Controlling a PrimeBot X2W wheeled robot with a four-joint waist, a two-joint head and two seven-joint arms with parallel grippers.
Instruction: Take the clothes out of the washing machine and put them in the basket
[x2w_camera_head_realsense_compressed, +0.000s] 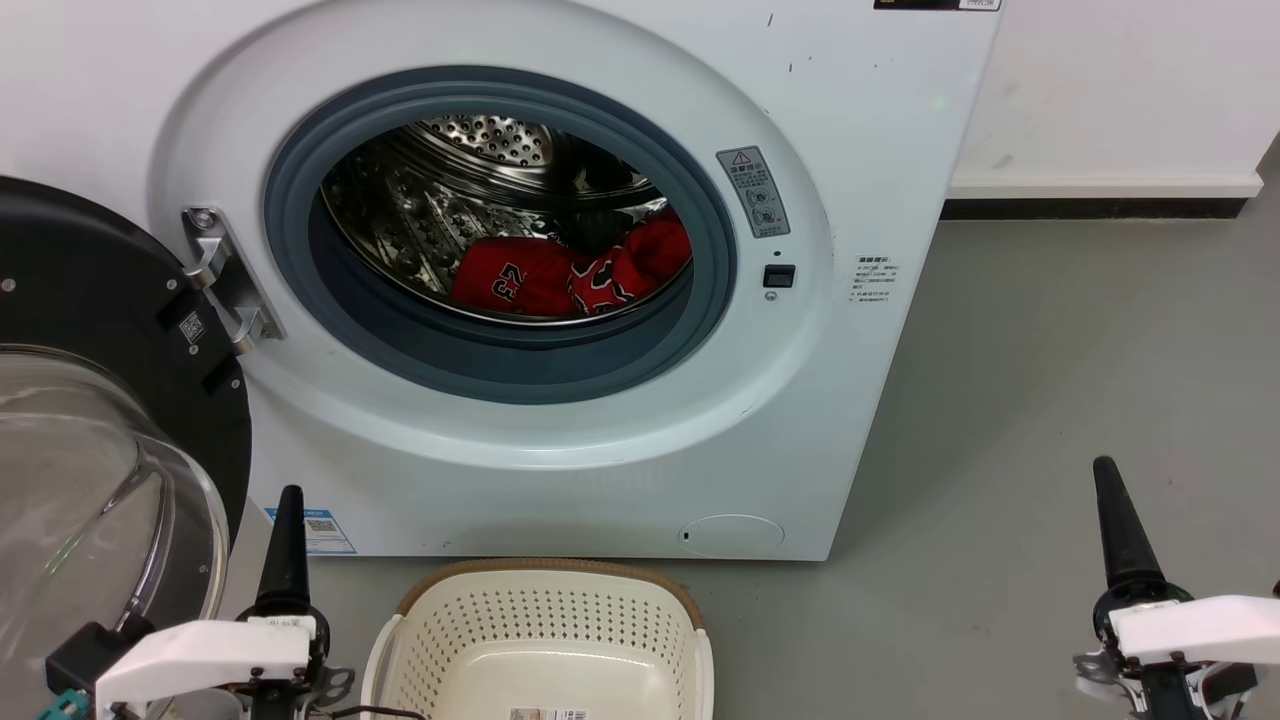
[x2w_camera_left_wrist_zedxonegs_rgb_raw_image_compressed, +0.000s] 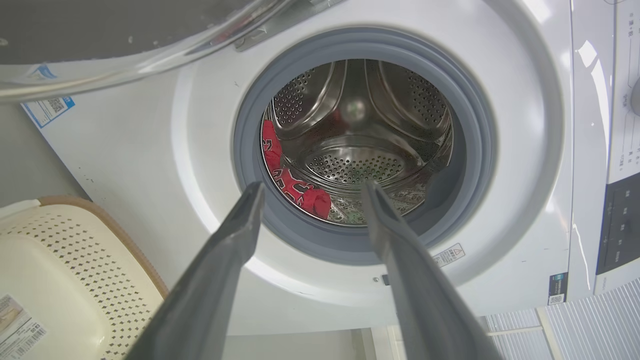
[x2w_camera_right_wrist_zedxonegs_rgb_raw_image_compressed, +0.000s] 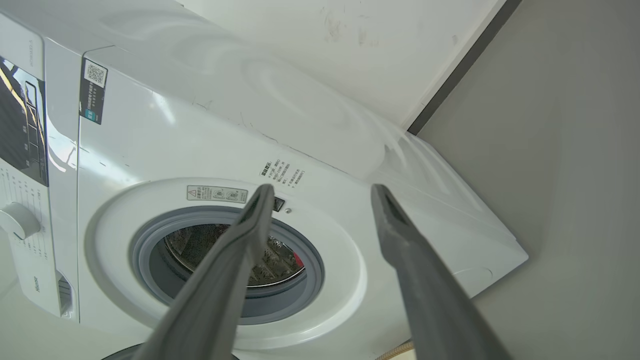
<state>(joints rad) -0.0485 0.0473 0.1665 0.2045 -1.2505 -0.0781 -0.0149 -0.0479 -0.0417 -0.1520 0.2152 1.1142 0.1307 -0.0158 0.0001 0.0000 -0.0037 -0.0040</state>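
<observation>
**Desk:** What lies nearest you?

**Operator:** Item one: my left gripper. Its fingers are spread with nothing between them, and it is aimed at the drum. Item two: my right gripper, likewise parted and empty, off toward the machine's right side. I judge both sit low and wide apart so the opening is unblocked.

**Desk:** And the basket?

**Operator:** Item three: the basket. It stands on the floor between my grippers, just before the washing machine. No garment shows in the part I can see. I reckon it is placed there for a short carry from the drum.

**Desk:** Beyond that?

**Operator:** Item four: the door, swung wide to my left, out of the reach path. Item five: the clothes, red, heaped at the drum's bottom, right of centre, behind the grey gasket. Nothing is taken out yet.
</observation>
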